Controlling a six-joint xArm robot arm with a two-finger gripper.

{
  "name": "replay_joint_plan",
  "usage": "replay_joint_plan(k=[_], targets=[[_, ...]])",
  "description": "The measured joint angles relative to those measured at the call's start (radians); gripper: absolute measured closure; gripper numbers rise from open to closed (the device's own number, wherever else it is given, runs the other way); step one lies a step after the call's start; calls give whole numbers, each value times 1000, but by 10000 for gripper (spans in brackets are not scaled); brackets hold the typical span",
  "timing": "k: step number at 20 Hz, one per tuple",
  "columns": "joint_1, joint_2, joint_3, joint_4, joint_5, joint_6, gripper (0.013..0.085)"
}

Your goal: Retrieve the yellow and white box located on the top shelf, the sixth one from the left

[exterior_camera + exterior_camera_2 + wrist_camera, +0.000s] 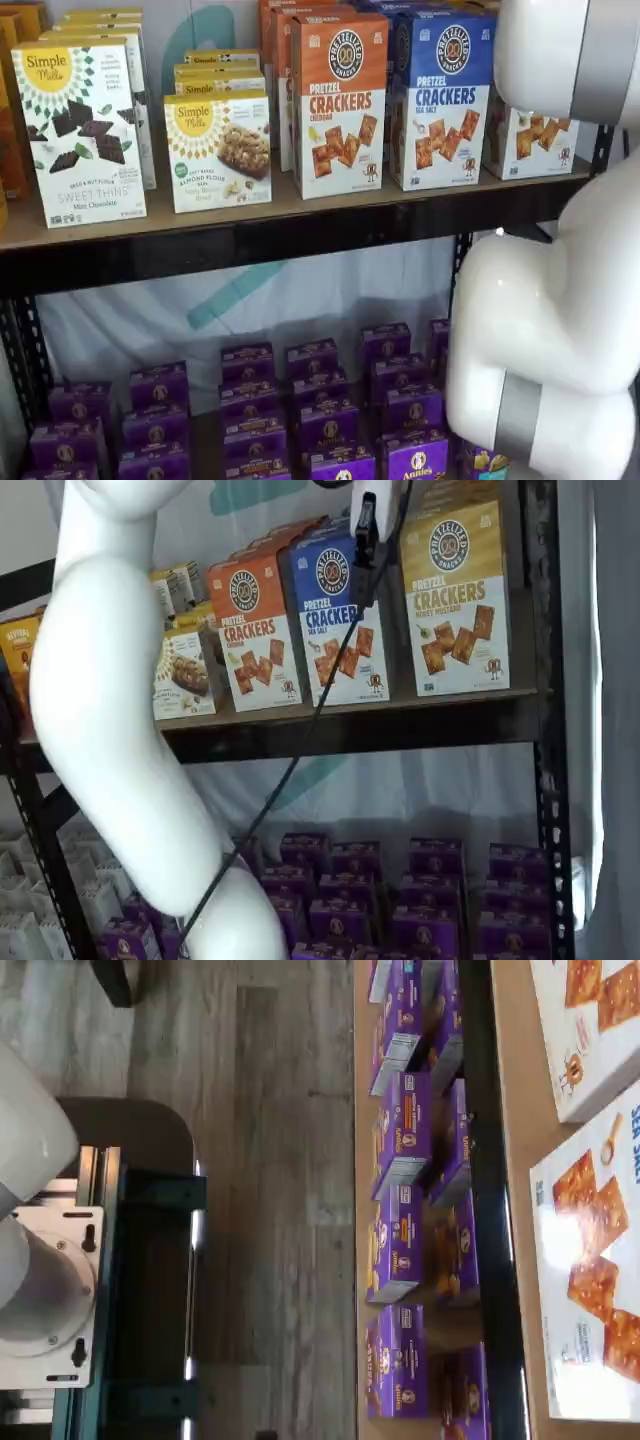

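Yellow and white box [456, 595] stands upright just right of the jaws, gripper [366, 535] side-on, state unclear.

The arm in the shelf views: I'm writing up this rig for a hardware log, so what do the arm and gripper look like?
The arm has smooth, glossy white rounded links; in a shelf view a grey band rings one joint. The gripper shows only as a black finger below a white body at the top edge, with a thin black cable trailing down beside it. No markings are legible.
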Motion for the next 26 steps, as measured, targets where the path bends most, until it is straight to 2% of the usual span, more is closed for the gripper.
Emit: replay_joint_plan(k=[2, 3, 8, 10, 12, 16, 18, 19, 21, 23, 26], targets=[[39, -38, 37, -64, -44, 1, 130], [46, -50, 48, -74, -52, 4, 130], [52, -102, 104, -65, -91, 11, 130], [34, -117, 120, -32, -107, 9, 130], [3, -128, 129, 23, -121, 5, 130], [-88, -180, 193, 201, -218, -11, 130], [-118, -219, 241, 277, -306, -29, 130], [-126, -230, 256, 299, -338, -36, 130], [-133, -248, 279, 328, -407, -57, 130], [-123, -266, 307, 332, -493, -91, 130], [-97, -276, 333, 306, -595, -135, 130]])
